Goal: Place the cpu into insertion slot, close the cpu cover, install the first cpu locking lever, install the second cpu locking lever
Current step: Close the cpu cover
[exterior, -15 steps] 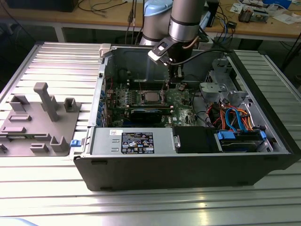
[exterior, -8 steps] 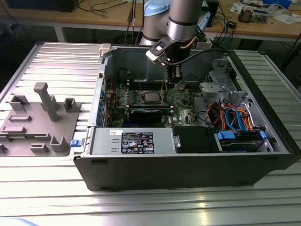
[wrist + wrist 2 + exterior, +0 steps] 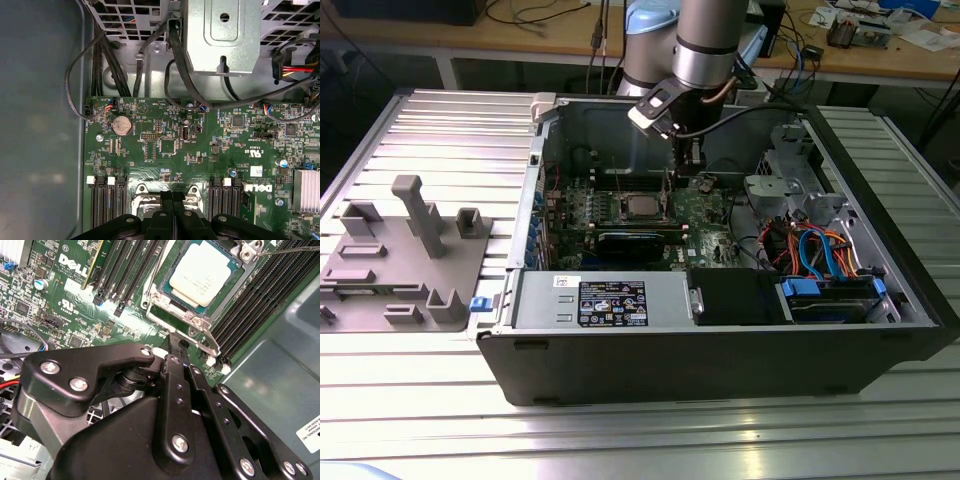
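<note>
Step in hand judged cpu cover closing. Small square silvery-topped cpu [image 3: 200, 272] seated in dark metal-rimmed insertion slot [image 3: 150, 292], thin silvery cpu cover frame [image 3: 200, 327] still raised beside it. Black end effector [image 3: 175, 346] just beside socket corner, tips together, nothing clamped. Fine alignment on raised cpu cover judged necessary.

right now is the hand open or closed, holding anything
Hand: closed, nothing visible between its fingers, tips just beside the cpu cover.
</note>
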`<state>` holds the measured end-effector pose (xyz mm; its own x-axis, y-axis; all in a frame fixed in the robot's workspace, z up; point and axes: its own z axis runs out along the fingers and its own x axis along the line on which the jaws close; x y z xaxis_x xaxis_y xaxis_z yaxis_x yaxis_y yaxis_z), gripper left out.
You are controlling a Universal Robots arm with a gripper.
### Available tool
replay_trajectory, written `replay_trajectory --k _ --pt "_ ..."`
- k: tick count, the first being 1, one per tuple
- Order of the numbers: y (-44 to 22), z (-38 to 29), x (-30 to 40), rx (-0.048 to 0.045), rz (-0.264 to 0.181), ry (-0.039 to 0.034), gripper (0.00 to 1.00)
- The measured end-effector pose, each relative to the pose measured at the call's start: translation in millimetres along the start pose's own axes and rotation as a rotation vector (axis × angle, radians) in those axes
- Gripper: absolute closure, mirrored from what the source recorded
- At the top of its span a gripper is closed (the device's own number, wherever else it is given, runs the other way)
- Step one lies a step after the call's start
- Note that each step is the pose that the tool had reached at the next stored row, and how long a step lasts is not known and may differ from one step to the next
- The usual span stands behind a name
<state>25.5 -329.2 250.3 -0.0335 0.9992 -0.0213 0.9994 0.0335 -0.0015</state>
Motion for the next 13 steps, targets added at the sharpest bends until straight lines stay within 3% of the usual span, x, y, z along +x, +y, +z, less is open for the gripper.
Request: replay_trajectory --k 13 --pt "-2.9 0.7 0.0 0.0000 0.000 0.0000 0.89"
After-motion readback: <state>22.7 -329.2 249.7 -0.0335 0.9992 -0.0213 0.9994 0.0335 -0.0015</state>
